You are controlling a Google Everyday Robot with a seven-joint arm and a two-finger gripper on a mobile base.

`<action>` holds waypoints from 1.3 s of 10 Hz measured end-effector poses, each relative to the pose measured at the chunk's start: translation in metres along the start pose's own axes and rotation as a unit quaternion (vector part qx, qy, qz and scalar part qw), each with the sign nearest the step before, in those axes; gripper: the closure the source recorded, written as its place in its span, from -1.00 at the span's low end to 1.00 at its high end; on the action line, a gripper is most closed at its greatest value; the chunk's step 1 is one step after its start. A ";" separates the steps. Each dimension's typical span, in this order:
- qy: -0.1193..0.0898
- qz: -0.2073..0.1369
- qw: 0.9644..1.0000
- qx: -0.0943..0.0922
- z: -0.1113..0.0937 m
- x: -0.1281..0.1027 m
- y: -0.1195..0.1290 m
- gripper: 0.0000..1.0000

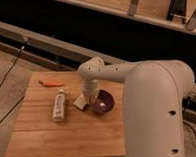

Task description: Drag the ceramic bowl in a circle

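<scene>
Our gripper [92, 96] sits at ceramic bowl [105, 103] left rim, jaws shut. Prob mid-drag; we can't tell how much circle's left.

One claw [92, 98] at one ceramic bowl [106, 103], one bottle [59, 105], one orange stick [51, 82], one sponge [80, 102].
</scene>
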 end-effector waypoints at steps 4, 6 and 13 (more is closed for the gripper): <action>0.020 -0.024 0.999 -0.010 0.005 0.036 0.030 1.00; 0.030 -0.033 0.999 -0.004 0.001 0.058 0.034 1.00; 0.077 -0.009 0.997 0.022 0.001 0.137 0.013 1.00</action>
